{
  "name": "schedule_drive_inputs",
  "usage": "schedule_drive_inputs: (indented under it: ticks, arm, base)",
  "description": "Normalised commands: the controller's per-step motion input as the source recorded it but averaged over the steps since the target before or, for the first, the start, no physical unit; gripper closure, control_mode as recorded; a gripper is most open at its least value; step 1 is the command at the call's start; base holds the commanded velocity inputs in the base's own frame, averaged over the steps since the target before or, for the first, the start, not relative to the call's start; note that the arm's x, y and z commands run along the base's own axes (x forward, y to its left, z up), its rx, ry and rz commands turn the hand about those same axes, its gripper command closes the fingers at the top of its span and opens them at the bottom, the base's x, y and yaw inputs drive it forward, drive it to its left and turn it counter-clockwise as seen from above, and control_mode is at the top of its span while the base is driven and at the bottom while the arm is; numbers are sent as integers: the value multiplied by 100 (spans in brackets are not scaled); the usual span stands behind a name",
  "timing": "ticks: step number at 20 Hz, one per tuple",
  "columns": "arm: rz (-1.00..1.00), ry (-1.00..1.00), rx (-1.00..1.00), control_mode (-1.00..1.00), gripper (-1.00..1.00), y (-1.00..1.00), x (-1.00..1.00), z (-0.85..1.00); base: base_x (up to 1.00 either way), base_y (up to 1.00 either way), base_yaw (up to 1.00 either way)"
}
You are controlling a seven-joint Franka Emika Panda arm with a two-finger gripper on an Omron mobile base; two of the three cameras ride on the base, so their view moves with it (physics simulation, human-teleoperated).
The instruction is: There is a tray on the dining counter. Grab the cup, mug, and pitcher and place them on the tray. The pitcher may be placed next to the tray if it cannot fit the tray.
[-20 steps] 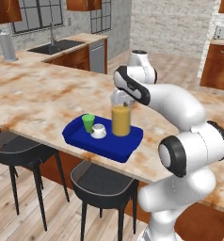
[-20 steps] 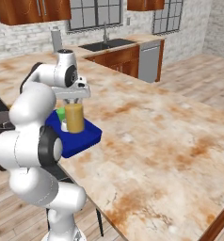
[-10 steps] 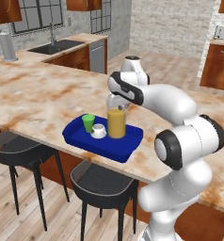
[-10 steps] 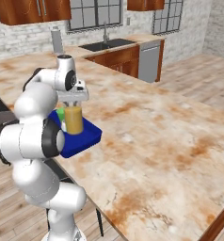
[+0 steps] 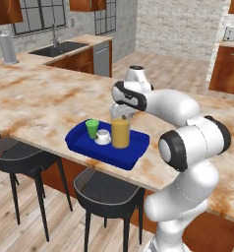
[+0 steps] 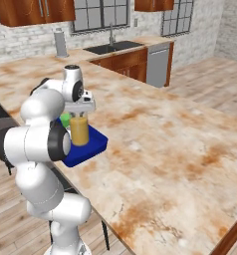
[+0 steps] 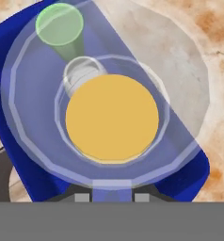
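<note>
Orange-filled glass pitcher (image 5: 120, 133) is held upright just above the blue tray (image 5: 133, 157) at the near edge of the marble bench (image 5: 35, 103), with the tool (image 5: 122, 112) clamped on its rim. Green cup (image 5: 92, 128) and white mug (image 5: 103, 137) sit just beside it on the tray.
</note>
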Motion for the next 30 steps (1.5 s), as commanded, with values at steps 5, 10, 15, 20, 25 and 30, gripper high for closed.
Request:
schedule_drive_inputs:
  ticks: [5,10,15,20,25,30]
  arm:
    - [0,-1,0,-100,100,1,0,-25]
    - [0,-3,0,-100,100,0,0,-21]
    - [0,-5,0,-100,100,0,0,-11]
    - [0,0,0,-100,100,0,0,0]
    - [0,0,0,-100,100,0,0,0]
    - [0,0,0,-100,100,0,0,0]
  base:
    - [0,0,0]
    - [0,0,0]
    - [0,0,0]
    - [0,0,0]
    - [0,0,0]
    - [0,0,0]
